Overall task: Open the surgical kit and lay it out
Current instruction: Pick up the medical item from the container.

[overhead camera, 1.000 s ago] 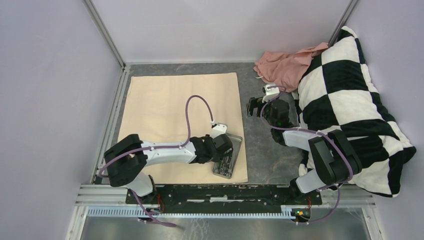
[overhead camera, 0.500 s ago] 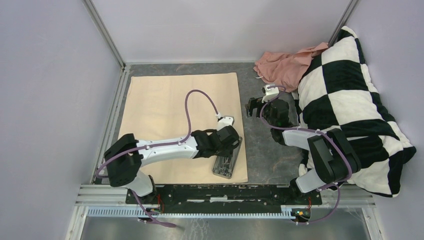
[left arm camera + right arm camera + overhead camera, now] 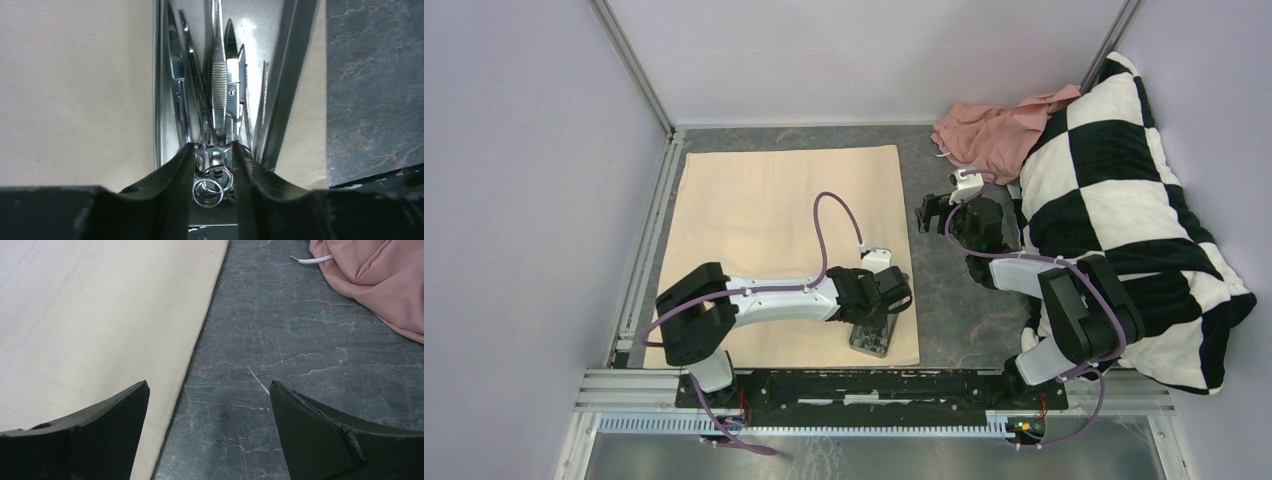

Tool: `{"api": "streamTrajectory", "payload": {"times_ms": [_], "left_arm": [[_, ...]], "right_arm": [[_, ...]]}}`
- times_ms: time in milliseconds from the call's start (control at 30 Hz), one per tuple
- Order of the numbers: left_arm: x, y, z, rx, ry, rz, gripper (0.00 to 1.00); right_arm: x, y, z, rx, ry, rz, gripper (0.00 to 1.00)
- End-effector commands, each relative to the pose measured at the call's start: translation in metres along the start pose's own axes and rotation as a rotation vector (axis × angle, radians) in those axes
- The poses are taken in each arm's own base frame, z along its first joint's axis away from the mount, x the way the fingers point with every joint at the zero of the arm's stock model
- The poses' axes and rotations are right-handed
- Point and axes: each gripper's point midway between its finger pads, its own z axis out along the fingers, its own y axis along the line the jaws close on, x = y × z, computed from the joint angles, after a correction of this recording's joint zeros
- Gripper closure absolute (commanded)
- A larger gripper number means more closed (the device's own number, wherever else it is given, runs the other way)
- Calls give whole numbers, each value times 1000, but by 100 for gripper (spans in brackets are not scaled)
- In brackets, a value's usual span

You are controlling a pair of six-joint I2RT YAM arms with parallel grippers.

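The surgical kit's beige cloth wrap [image 3: 764,210] lies spread flat on the left of the table. Its small steel tray [image 3: 874,340] sits at the cloth's near right corner, half covered by my left gripper [image 3: 886,300]. In the left wrist view the tray's rim [image 3: 159,100] encloses several slim silver instruments [image 3: 220,85]. My left gripper [image 3: 214,146] is narrowed round their ring handles [image 3: 209,191]; I cannot tell whether it grips them. My right gripper [image 3: 929,212] hovers wide open and empty over the dark table, beside the cloth's right edge [image 3: 200,340].
A crumpled pink cloth [image 3: 989,130] lies at the back right, also in the right wrist view [image 3: 380,285]. A black-and-white checked pillow [image 3: 1124,200] fills the right side. Bare dark marbled table [image 3: 944,290] separates cloth and pillow. Grey walls enclose the workspace.
My left gripper has slid toward the tray's near end and its jaws have narrowed around the ring handles. The right arm has not moved.
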Motion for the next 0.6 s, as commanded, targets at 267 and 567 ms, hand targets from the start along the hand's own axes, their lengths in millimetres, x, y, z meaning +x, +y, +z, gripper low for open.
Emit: {"api": "streamTrajectory", "payload": {"times_ms": [267,567], "left_arm": [[0,11,11,-87,-20,-24,52],[9,7,19,-53,0,-24,51]], "right_arm": [[-21,5,8,-30,-53,24,2],[-20,4,9,-31,-49,27,2]]}}
